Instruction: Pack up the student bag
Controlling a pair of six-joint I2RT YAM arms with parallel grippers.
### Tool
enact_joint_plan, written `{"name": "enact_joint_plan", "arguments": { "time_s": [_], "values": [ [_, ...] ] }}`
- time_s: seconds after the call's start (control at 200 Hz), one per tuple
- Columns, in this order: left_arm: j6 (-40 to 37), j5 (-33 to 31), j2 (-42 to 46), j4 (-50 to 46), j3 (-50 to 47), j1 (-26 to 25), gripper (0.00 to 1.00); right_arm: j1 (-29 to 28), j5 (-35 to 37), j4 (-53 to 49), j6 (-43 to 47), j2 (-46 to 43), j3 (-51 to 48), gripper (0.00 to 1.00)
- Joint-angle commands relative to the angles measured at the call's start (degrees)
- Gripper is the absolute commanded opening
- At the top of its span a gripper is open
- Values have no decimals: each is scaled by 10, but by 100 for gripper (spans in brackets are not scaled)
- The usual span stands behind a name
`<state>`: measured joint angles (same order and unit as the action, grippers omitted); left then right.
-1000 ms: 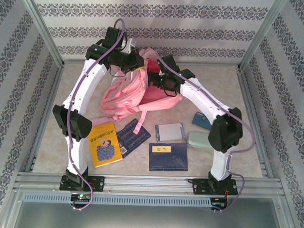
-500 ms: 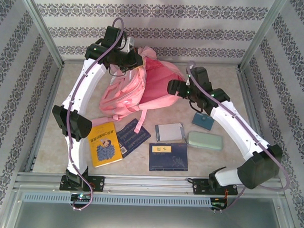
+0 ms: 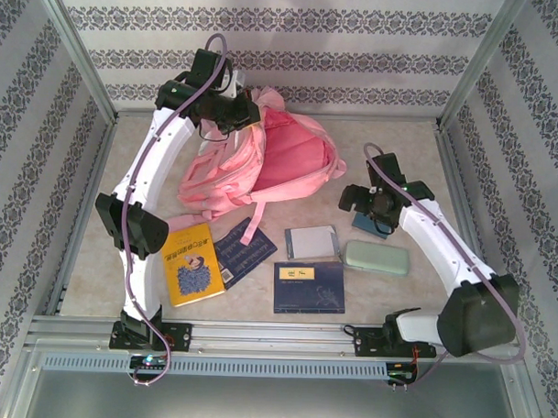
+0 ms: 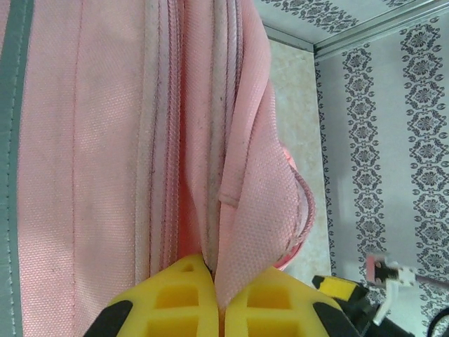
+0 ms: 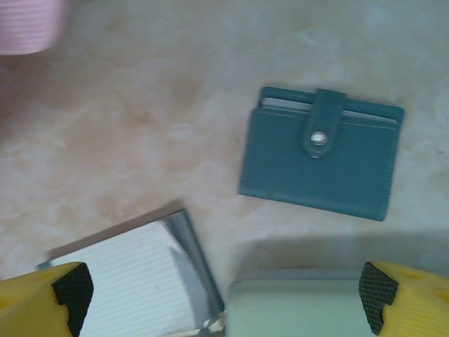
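Right gripper (image 3: 360, 199) has swung off the student bag (image 3: 262, 163), jaws spread, and now hangs over the teal wallet (image 5: 319, 158) to the bag's right. Left gripper (image 4: 219, 295) pinches the bag's far rim fabric; books lie on its near side. Next: descend straight, straddle the wallet, and stay clear of the pale case (image 3: 376, 256).

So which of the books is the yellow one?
The leftmost book, next to the left arm. Its cover is yellow, while the middle book and the right book are dark blue.
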<state>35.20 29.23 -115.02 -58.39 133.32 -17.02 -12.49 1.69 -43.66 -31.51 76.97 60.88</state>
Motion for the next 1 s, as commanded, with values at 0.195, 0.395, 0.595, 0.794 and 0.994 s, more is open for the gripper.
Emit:
{"name": "enact_joint_plan", "arguments": {
  "time_s": [0.195, 0.395, 0.595, 0.794, 0.994],
  "values": [
    [14, 3, 59, 15, -17, 8, 0, 90, 2, -12, -19, 156, 35, 98],
    [16, 11, 64, 17, -31, 8, 0, 146, -30, 19, -29, 190, 32, 98],
    [17, 14, 67, 19, -36, 7, 0, 189, -96, 36, -35, 222, 43, 98],
    [19, 17, 68, 21, -34, 8, 0, 186, -131, 68, -43, 229, 26, 98],
    [19, 17, 67, 21, -36, 8, 0, 164, -138, 74, -38, 250, 21, 98]
  ]
}}
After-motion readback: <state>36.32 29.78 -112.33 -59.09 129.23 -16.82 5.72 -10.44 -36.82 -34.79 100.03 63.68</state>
